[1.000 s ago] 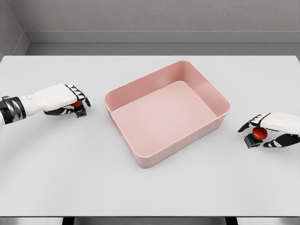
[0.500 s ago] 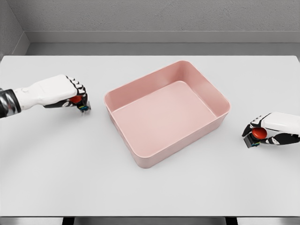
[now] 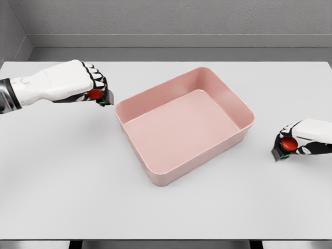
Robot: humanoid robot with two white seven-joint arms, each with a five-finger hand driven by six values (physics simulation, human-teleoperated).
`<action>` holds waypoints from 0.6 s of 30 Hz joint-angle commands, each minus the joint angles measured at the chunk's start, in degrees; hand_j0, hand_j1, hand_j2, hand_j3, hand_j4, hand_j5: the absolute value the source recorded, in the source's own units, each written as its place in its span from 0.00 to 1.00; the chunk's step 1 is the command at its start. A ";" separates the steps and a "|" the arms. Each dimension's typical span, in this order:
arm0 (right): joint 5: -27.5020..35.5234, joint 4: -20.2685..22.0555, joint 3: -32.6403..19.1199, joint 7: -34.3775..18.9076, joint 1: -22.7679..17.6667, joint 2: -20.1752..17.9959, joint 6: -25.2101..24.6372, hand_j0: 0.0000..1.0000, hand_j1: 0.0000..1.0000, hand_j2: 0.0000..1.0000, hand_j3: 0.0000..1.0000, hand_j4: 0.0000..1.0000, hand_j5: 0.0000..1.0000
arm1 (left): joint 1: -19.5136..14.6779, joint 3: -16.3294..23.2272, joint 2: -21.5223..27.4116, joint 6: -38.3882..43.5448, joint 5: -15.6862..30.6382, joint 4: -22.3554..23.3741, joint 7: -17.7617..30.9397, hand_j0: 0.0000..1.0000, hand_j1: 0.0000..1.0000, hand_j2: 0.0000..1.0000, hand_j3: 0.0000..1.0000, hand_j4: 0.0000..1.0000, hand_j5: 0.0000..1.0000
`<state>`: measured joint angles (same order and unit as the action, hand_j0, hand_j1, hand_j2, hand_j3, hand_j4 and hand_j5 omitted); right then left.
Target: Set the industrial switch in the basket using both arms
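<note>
Left hand: the left hand [image 3: 85, 83] has its fingers curled around a red-capped industrial switch [image 3: 96, 94], raised near the desk's far left, just beside the basket's left corner.
Right hand: the right hand [image 3: 303, 140] is closed on a second switch [image 3: 286, 145] near the desk's right edge, well apart from the basket.
Basket: the pink basket [image 3: 231, 101] sits mid-desk with nothing inside.
Handling: the switches look small, rigid and light; gripping the dark body under the red cap seems safest.
</note>
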<state>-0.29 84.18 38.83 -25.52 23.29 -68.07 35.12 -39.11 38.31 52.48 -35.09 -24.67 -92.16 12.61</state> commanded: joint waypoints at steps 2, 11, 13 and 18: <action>0.46 0.02 -1.04 0.03 -0.09 -0.31 -0.12 0.52 0.52 0.52 0.52 0.52 0.52 | -0.44 -0.08 -0.53 0.09 0.42 -0.65 -0.04 0.39 0.39 0.39 0.39 0.39 0.39; 0.73 0.28 -2.62 -0.06 1.67 -0.49 -0.12 0.52 0.52 0.52 0.52 0.52 0.52 | -0.35 0.10 -4.75 0.09 -0.20 -1.27 0.84 0.40 0.40 0.40 0.40 0.40 0.40; 0.64 0.37 -2.62 0.03 2.46 -0.93 -0.12 0.52 0.52 0.52 0.52 0.52 0.52 | -0.35 0.19 -5.89 0.09 -0.37 -1.27 0.84 0.40 0.40 0.40 0.40 0.40 0.40; 0.73 0.63 -2.62 -0.06 3.69 -1.01 -0.12 0.52 0.52 0.52 0.52 0.52 0.52 | -0.35 0.36 -9.32 0.09 -1.60 -0.66 2.86 0.40 0.40 0.40 0.40 0.40 0.40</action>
<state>0.04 84.72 36.27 -25.58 27.25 -68.93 35.13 -39.46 38.65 44.51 -35.10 -26.05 -93.07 14.81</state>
